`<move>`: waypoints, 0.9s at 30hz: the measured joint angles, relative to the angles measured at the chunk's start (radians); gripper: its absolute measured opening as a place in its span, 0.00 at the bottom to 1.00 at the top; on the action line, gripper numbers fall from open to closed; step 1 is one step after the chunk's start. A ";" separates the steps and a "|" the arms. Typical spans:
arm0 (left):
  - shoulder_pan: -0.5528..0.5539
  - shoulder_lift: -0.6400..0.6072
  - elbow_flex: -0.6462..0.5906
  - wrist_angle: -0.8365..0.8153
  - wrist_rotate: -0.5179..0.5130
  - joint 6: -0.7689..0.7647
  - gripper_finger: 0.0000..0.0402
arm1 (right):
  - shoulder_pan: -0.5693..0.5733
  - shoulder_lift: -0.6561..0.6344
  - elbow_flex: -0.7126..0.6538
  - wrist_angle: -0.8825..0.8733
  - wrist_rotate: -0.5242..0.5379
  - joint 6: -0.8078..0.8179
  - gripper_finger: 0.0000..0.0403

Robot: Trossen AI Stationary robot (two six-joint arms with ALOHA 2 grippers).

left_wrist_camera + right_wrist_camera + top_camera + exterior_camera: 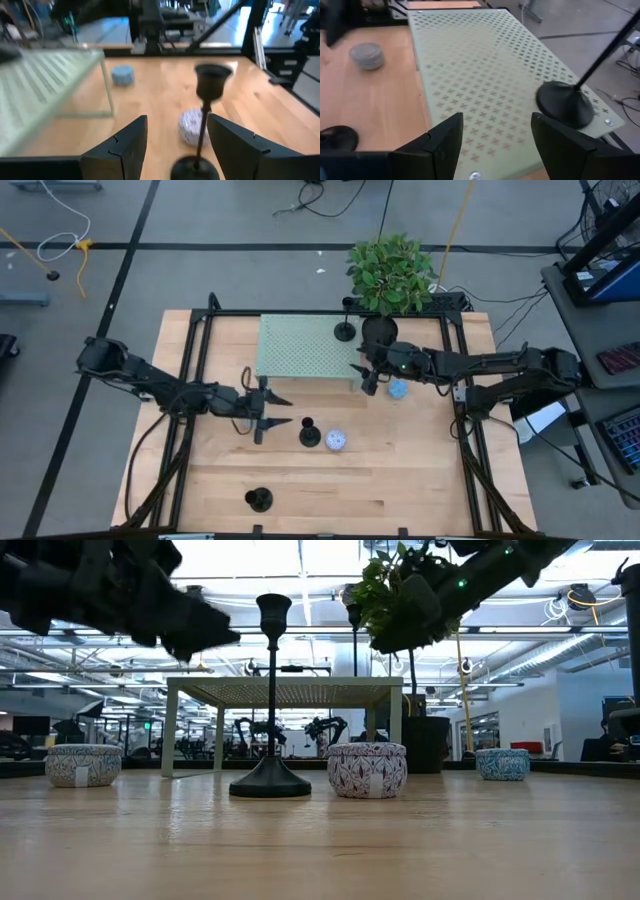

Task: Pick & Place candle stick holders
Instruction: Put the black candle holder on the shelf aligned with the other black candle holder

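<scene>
Three matte-black candle stick holders show. One (309, 435) stands on its disc base on the table just right of my left gripper (283, 411), which is open and level with it. In the left wrist view this holder (202, 115) stands just ahead of the open fingers. A second holder (345, 330) stands on the pale green perforated stand (300, 345), and its base shows in the right wrist view (565, 102). A third (259, 500) stands near the table's front edge. My right gripper (368, 375) is open and empty, raised at the stand's right front corner.
A patterned white tin (336, 441) sits right beside the middle holder, and a blue tin (397, 389) lies under my right arm. A third tin (83, 764) shows at the left in the low view. A potted plant (390, 275) stands behind the stand's far right corner.
</scene>
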 joint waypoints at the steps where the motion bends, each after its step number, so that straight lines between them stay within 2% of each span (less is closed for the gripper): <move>1: 0.000 0.020 0.000 0.001 0.010 -0.014 0.53 | 0.007 -0.001 0.000 0.000 0.000 0.000 0.56; 10: 0.000 0.251 0.040 0.171 0.079 -0.020 0.53 | 0.032 0.000 0.000 -0.003 0.000 -0.002 0.56; 14: 0.000 0.335 0.106 0.174 0.138 0.009 0.53 | 0.032 0.000 0.000 -0.005 0.000 0.005 0.56; 20: 0.000 0.393 0.162 0.174 0.141 0.041 0.52 | 0.032 0.000 0.000 -0.006 0.000 0.005 0.55; 23: 0.000 0.393 0.170 0.174 0.141 0.051 0.45 | 0.032 0.000 -0.013 -0.005 0.000 0.005 0.55; 27: 0.000 0.393 0.172 0.174 0.140 0.058 0.27 | 0.032 0.000 -0.040 -0.005 -0.001 0.006 0.55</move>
